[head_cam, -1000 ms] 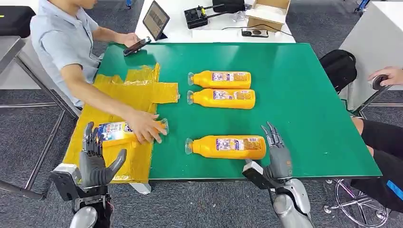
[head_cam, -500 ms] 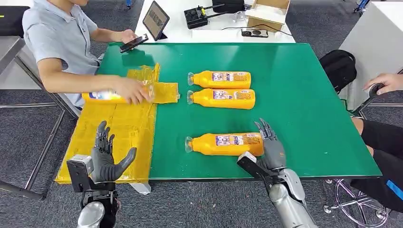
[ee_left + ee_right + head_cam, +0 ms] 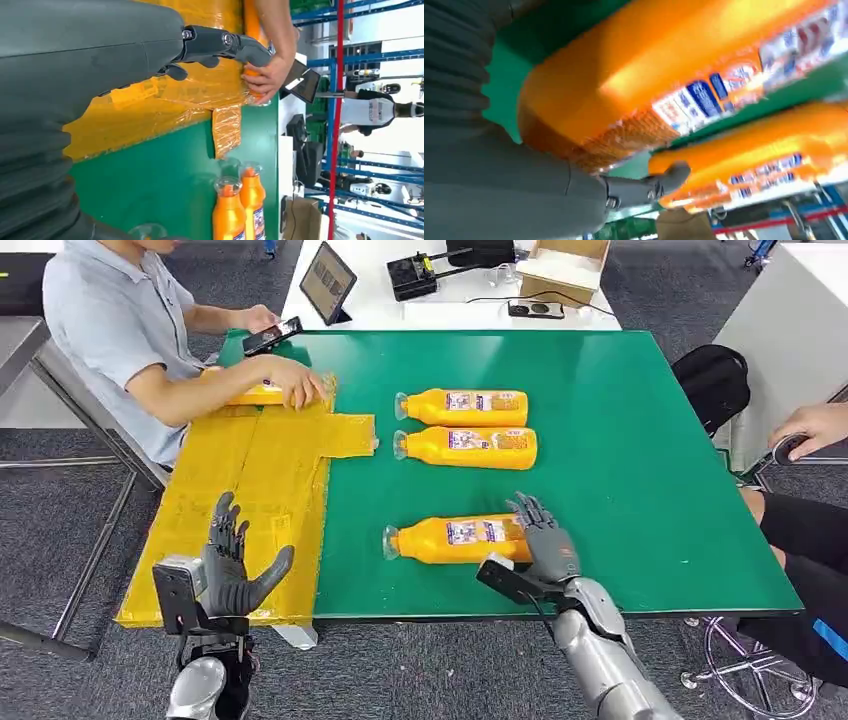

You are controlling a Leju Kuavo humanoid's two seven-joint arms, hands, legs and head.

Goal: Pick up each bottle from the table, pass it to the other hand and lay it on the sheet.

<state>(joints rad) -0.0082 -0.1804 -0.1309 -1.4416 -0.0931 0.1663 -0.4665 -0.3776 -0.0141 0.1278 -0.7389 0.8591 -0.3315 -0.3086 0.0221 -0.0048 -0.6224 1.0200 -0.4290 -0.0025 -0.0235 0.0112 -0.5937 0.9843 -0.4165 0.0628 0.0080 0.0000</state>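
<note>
Right hand (image 3: 541, 537) against nearest bottle's (image 3: 455, 538) base

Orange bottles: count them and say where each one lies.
4. Two bottles lie side by side mid-table; a nearer bottle lies at the right hand; a fourth bottle, partly hidden, is under a person's hand on the yellow sheet.

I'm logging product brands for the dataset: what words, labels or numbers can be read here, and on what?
None can be read.
Label on the nearest bottle, at the right robot hand: blue and red print, too blurred.
Labels on the two far bottles: too small.
Tablet screen: illegible.
</note>
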